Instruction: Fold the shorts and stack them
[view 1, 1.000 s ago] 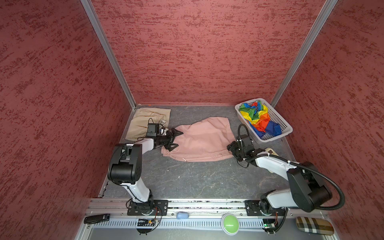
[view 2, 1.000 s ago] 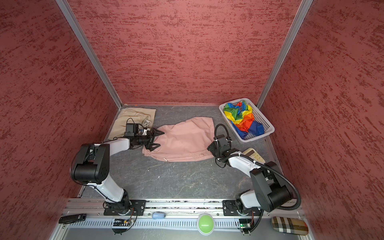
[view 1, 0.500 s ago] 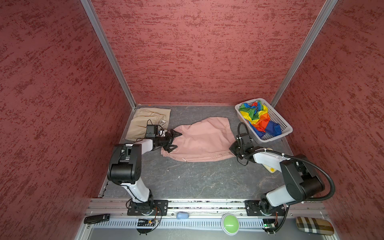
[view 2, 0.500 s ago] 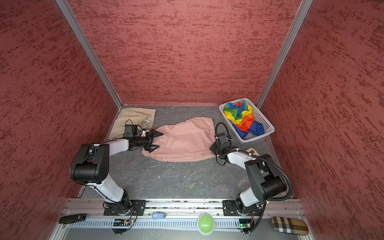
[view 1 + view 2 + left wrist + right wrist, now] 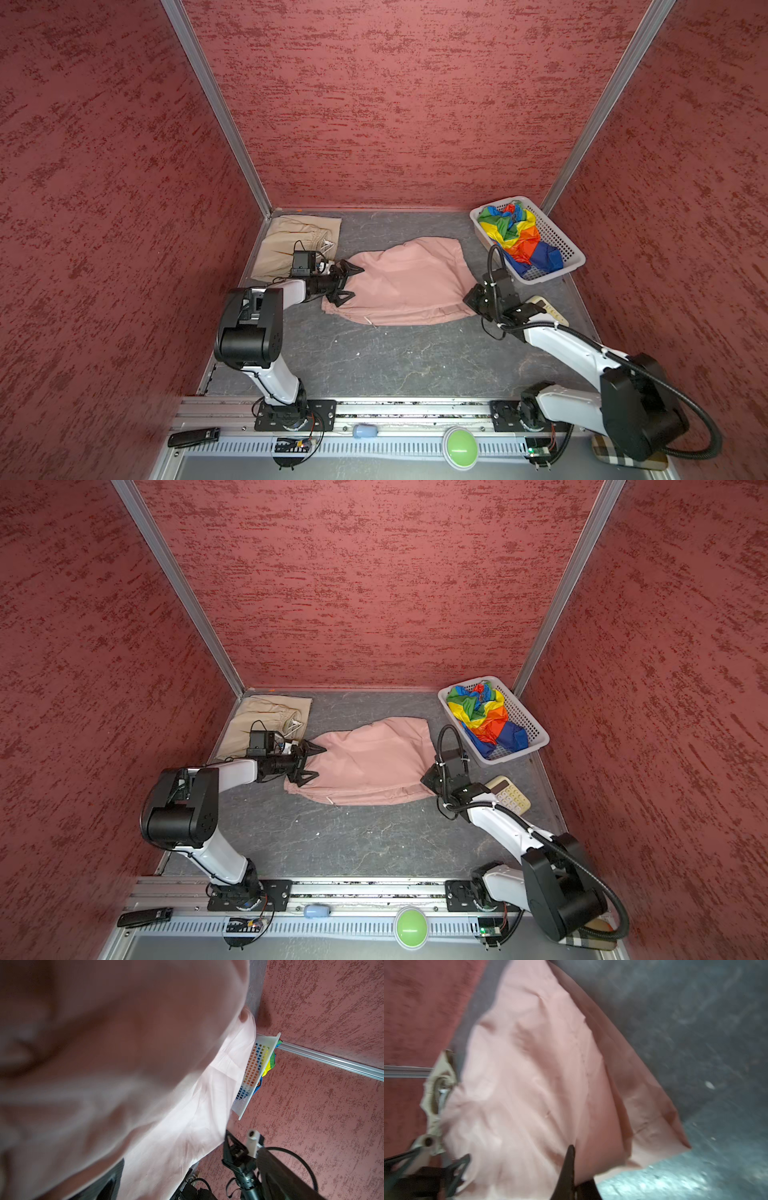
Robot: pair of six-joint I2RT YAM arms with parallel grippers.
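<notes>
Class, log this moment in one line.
left gripper open at pink shorts | right gripper shut on pink shorts | rainbow shorts in basket

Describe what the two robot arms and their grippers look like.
The left arm and right arm have white links with bulky black joint housings. The left gripper has black pointed triangular fingers. A black corrugated hose loops off the right arm.

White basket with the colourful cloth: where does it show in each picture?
In both top views: the white basket sits far right, near the back corner.
Left wrist: basket seen side-on, just past the edge of the pink shorts.
Right wrist: not in it.
Shared landmark: the pink shorts, in all four views.
</notes>
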